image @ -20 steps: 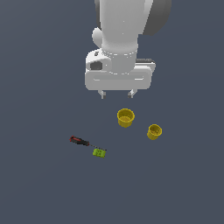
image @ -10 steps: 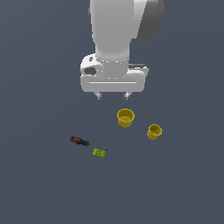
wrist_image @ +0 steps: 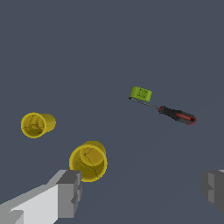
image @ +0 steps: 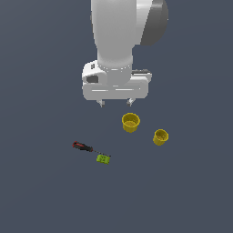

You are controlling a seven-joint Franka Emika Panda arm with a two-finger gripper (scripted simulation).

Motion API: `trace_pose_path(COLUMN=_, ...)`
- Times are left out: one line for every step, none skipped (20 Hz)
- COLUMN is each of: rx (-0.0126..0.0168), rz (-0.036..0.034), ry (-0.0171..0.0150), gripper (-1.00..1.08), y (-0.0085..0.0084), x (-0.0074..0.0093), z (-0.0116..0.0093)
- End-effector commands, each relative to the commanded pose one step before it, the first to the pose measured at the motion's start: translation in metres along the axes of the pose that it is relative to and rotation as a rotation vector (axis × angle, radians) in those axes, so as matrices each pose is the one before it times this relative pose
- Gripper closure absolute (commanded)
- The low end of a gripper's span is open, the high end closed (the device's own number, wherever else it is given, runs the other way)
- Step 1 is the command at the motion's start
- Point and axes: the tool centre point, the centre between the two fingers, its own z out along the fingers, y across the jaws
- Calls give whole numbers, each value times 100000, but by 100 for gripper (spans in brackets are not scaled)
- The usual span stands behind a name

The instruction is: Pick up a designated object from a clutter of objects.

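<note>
The screwdriver [image: 83, 146] with a red-and-black handle lies on the grey floor, its thin shaft pointing at the small green block [image: 103, 158]. It also shows in the wrist view [wrist_image: 176, 115], with the green block [wrist_image: 141, 93] at its shaft tip. My gripper [image: 115, 103] hangs open and empty well above the floor, up and toward the exterior view's right of the screwdriver. Its fingers [wrist_image: 70, 194] stand wide apart in the wrist view. The larger yellow cup [image: 130, 122] lies just below the gripper, and the smaller yellow cup [image: 160, 137] lies further to the exterior view's right.
The two yellow cups also show in the wrist view, the larger one [wrist_image: 89, 161] close to one finger and the smaller one [wrist_image: 36, 124] further off. The floor is plain dark grey.
The gripper has moved toward the exterior view's left and slightly down in the picture. It stays open. The objects have not moved.
</note>
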Motion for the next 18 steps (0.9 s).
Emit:
trace_pose_path(rx=-64, rz=-2901, ry=41, gripper=-92, y=319, x=275, z=505)
trace_pose_path(rx=-28, rz=-1397, ry=28, gripper=-92, y=156, x=126, z=239)
trace_pose_path(rx=-31, rz=-1506, ry=31, gripper=-92, y=169, x=132, z=258)
trace_pose_path(rx=-35, rz=-1618, ry=35, gripper=-92, y=183, x=137, z=277)
trace_pose_path(rx=-38, rz=-1726, ry=37, gripper=-92, y=198, x=141, z=297)
trace_pose_path(rx=-40, rz=-1837, ry=37, gripper=-92, y=213, x=143, z=318)
trace_pose_path(rx=-42, rz=-1947, ry=38, gripper=-92, y=230, x=144, z=339)
trace_pose_path(rx=-45, rz=-2060, ry=40, gripper=-92, y=246, x=144, z=360)
trace_pose_path(rx=-48, rz=-2170, ry=41, gripper=-92, y=261, x=142, z=381)
trace_pose_path(rx=-49, rz=-2210, ry=40, gripper=-92, y=269, x=134, z=391)
trace_pose_path(rx=-49, rz=-2212, ry=39, gripper=-92, y=272, x=124, z=393)
trace_pose_path(rx=-49, rz=-2213, ry=38, gripper=-92, y=274, x=113, z=395)
trace_pose_path(rx=-49, rz=-2214, ry=37, gripper=-92, y=275, x=102, z=397)
trace_pose_path(rx=-49, rz=-2215, ry=36, gripper=-92, y=277, x=92, z=399)
trace_pose_path(rx=-49, rz=-2216, ry=35, gripper=-92, y=278, x=81, z=401)
trace_pose_path(rx=-49, rz=-2217, ry=34, gripper=-92, y=278, x=71, z=403)
trace_pose_path(rx=-49, rz=-2218, ry=33, gripper=-92, y=279, x=60, z=405)
trace_pose_path(rx=-49, rz=-2219, ry=32, gripper=-92, y=278, x=50, z=407)
